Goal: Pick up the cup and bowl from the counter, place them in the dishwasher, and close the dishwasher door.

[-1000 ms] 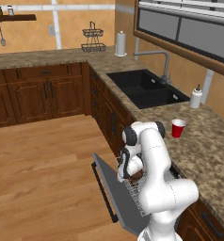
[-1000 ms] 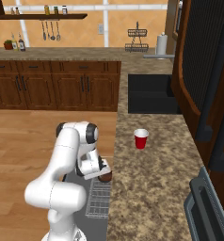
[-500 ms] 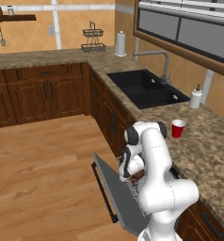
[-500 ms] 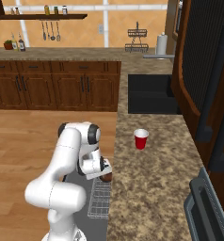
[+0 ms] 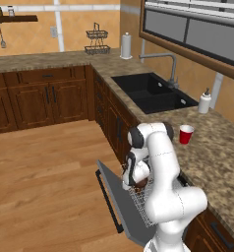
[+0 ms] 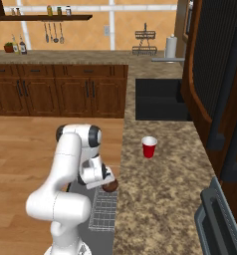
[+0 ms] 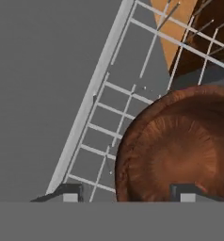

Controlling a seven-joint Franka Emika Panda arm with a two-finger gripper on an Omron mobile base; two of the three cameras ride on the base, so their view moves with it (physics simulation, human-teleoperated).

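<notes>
Left base view, from the left: the dishwasher door (image 5: 120, 206) hangs open toward the wood floor (image 5: 45, 182), a grey panel. The white wire rack (image 5: 141, 199) sits above it. The claw (image 5: 133, 181) is low over the rack with the bowl (image 5: 140, 183) at its tips. Further right, the cup (image 5: 186, 134) stands upright on the bench (image 5: 222, 167), near the black sink (image 5: 153, 92) and well apart from the arm.

Right base view: the claw (image 6: 103, 180) is at the bench (image 6: 160, 199) edge, the bowl (image 6: 110, 186) just beside it over the rack (image 6: 103, 209). The cup (image 6: 149, 147) stands to the right.

Hand view: the fingertips (image 7: 70, 194) stand apart, one left of the bowl (image 7: 180, 150) rim, the other over its inside. Claw partly open; contact with the bowl cannot be told. The bowl lies on the rack wires (image 7: 109, 132).
</notes>
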